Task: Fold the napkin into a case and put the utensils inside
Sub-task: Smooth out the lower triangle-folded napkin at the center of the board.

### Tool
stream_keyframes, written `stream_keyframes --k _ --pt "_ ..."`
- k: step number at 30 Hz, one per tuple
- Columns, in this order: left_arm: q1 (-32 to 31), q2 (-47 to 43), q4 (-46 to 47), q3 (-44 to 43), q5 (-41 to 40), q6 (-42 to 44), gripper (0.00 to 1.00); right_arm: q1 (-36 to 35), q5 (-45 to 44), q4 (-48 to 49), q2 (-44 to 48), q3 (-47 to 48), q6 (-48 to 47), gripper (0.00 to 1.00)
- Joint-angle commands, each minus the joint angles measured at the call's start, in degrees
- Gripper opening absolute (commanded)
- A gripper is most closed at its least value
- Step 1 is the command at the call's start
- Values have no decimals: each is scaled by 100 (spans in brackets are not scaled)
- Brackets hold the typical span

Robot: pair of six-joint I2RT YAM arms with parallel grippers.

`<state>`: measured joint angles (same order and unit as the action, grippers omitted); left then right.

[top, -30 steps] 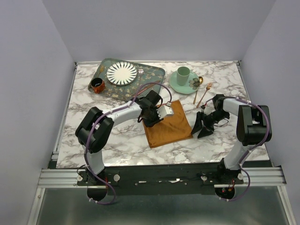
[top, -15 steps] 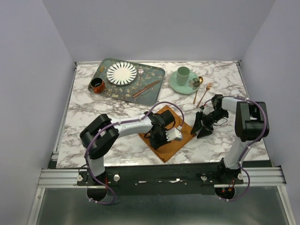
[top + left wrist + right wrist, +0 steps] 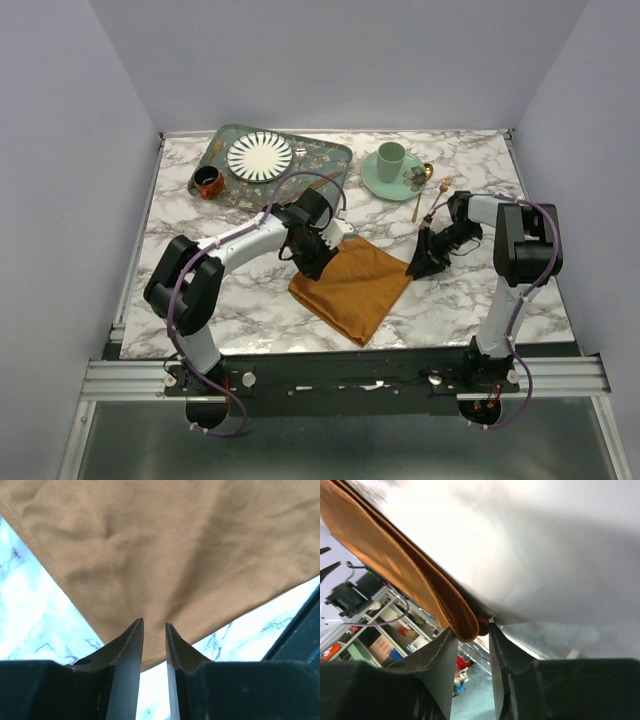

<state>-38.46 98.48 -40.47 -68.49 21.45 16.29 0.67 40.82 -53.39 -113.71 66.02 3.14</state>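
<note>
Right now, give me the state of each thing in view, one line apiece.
Rust-orange cloth napkin: folded, flat on the marble table.
Left gripper: jaws narrowly apart over the napkin's corner.
Right gripper: jaws pinching the napkin's folded edge.
Copper-gold metal fork: on the table, outside the napkin.
Mint-green ceramic cup: upright on its saucer.
White striped round plate: flat on the green patterned tray.

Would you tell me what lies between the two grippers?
The rust-orange napkin spans between the left gripper and right gripper, clearest in the top view.
</note>
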Motion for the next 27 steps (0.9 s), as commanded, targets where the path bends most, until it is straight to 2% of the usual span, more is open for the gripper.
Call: stream_keyframes --k 1,9,11,13,15,19,23,24,25,26,27 --pt "137 58 -14 256 -27 313 33 -214 58 355 -353 603 64 35" --pt "145 31 311 679 122 111 33 -708 146 311 -880 1850 -15 34" --pt "163 -4 373 618 288 50 36 -778 198 180 -995 2089 -67 38" --pt "172 -283 539 626 596 23 39 -770 242 -91 -969 2345 -190 47" --pt "154 -565 1013 696 754 -29 42 -726 225 -189 -663 2311 -269 54" --pt "-21 -926 1585 627 755 -187 47 -542 198 -94 32 1592 -270 57" --pt "-425 -760 2147 372 441 -758 49 -366 137 354 314 1029 -51 47" --pt "-548 -690 2209 293 352 -925 49 -357 120 468 297 949 20 41" --pt "-775 -550 2262 127 238 -1457 49 -365 137 670 271 887 99 38" --pt "-943 -497 2445 73 -381 -1715 48 -365 259 750 236 817 239 36" --pt "-1084 -426 2482 12 -570 -1978 47 -365 330 820 183 799 301 33"
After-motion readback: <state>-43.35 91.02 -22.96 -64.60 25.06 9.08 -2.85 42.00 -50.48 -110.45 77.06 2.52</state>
